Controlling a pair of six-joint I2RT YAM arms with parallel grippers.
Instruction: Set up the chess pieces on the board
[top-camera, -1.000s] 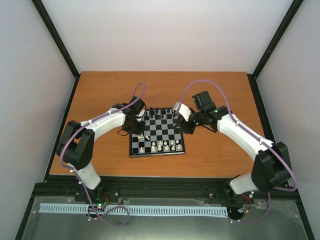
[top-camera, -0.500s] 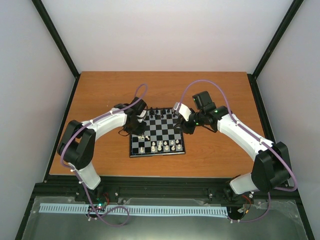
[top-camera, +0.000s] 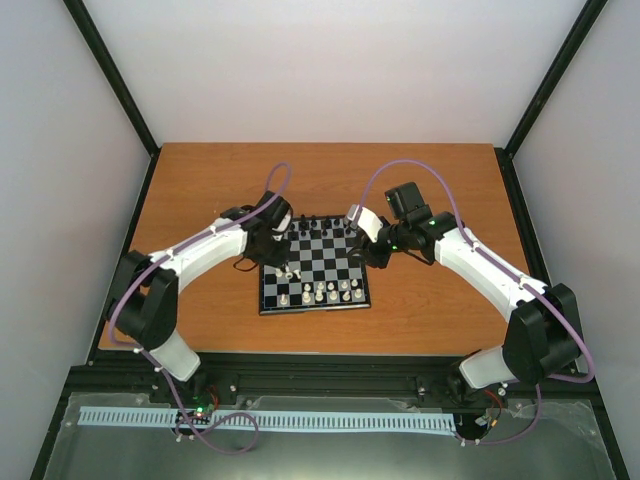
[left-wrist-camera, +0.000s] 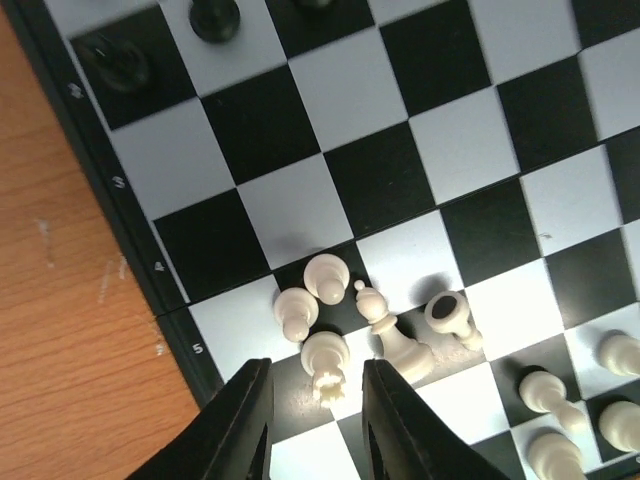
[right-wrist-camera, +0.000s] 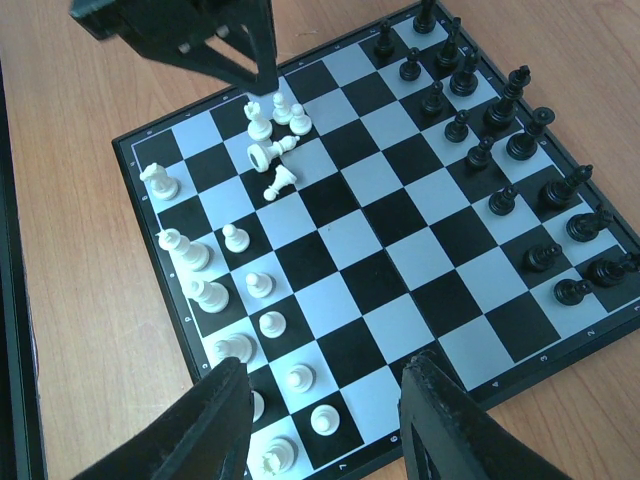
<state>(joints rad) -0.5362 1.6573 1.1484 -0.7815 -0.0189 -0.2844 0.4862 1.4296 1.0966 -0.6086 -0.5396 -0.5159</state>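
Note:
The board (top-camera: 326, 262) lies between my arms, black pieces (top-camera: 320, 226) along its far side and cream-white ones (top-camera: 326, 292) in its near rows. In the left wrist view my left gripper (left-wrist-camera: 316, 372) stands open low over a loose cluster of white pieces. A crown-topped white piece (left-wrist-camera: 326, 362) sits between its fingers with a gap on each side. Two pawns (left-wrist-camera: 296, 312), a bishop (left-wrist-camera: 390, 332) and a toppled piece (left-wrist-camera: 450, 314) lie just beyond. My right gripper (right-wrist-camera: 325, 420) hangs open and empty above the board's (right-wrist-camera: 400, 250) right edge.
The board rests on an orange-brown wooden table (top-camera: 200, 190) with a black frame round it. In the right wrist view, black pieces (right-wrist-camera: 500, 120) line one side and white pieces (right-wrist-camera: 235, 290) the other, and the left gripper (right-wrist-camera: 190, 30) hangs over the loose cluster (right-wrist-camera: 272, 140).
The left arm has shifted a little over the white cluster and its jaws have narrowed, then widened again. The right arm has stayed still.

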